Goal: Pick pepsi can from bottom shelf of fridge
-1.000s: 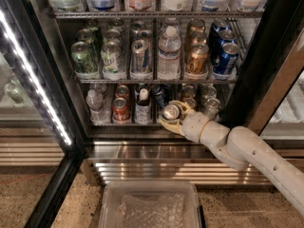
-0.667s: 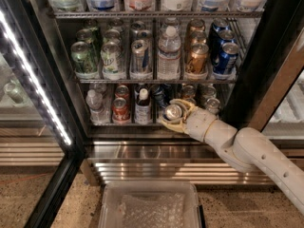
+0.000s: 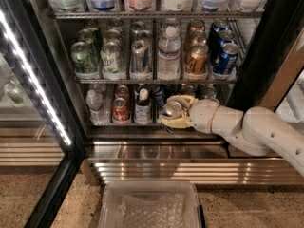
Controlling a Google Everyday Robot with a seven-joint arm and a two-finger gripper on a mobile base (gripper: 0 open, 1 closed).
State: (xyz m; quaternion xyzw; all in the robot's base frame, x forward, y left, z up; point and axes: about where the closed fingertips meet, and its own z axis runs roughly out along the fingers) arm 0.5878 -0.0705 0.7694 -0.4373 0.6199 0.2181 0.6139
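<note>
At bottom shelf [image 3: 124, 124], claw [image 3: 169, 112] clasps pepsi can [image 3: 172, 108].

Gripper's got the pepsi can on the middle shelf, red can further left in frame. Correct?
No. The camera view shows the gripper holding the pepsi can at the bottom shelf, not the middle one. The red can is indeed further left in frame.

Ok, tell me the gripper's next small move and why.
Probably pull the gripper straight back out of the fridge. It looks shut around the pepsi can, which tilts at the front of the bottom shelf, with a dark bottle close beside it.
</note>
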